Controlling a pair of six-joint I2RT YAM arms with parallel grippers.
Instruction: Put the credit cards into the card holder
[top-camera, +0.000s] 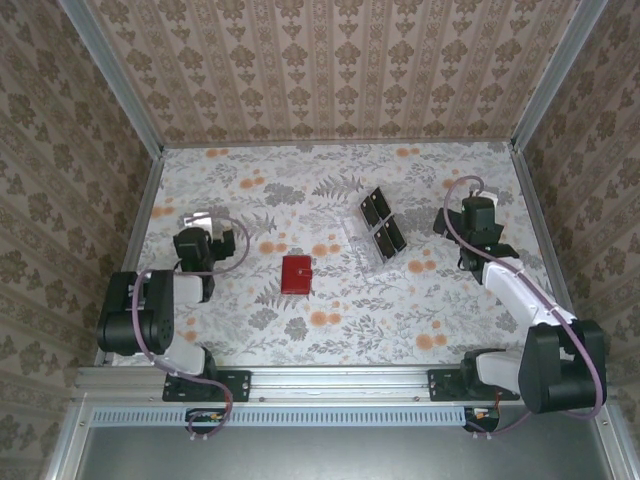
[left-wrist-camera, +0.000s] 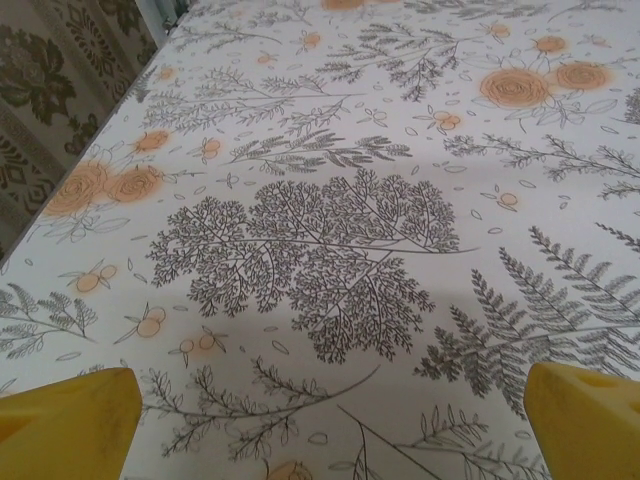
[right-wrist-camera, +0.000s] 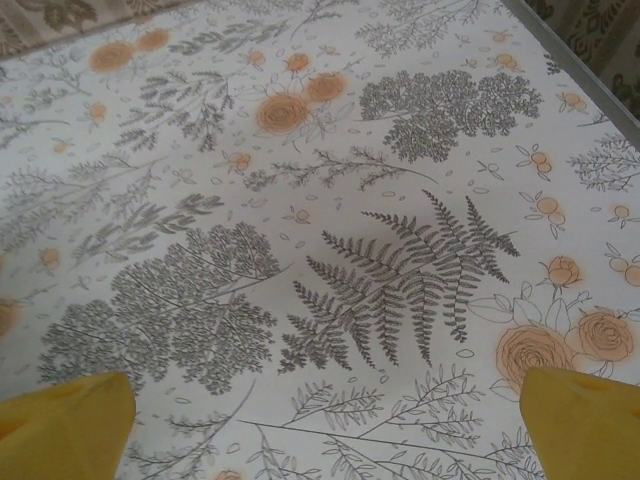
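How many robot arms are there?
2. The left arm is folded at the table's left side, left of the red card holder. The right arm reaches up the right side, right of the clear tray. None looks hidden.

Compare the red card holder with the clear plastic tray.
The card holder is solid red; the clear plastic tray is see-through with dark rectangles in it. The card holder is smaller than the tray. The card holder lies nearly square to the table edge; the tray sits turned at an angle. Both lie flat on the floral table, apart.
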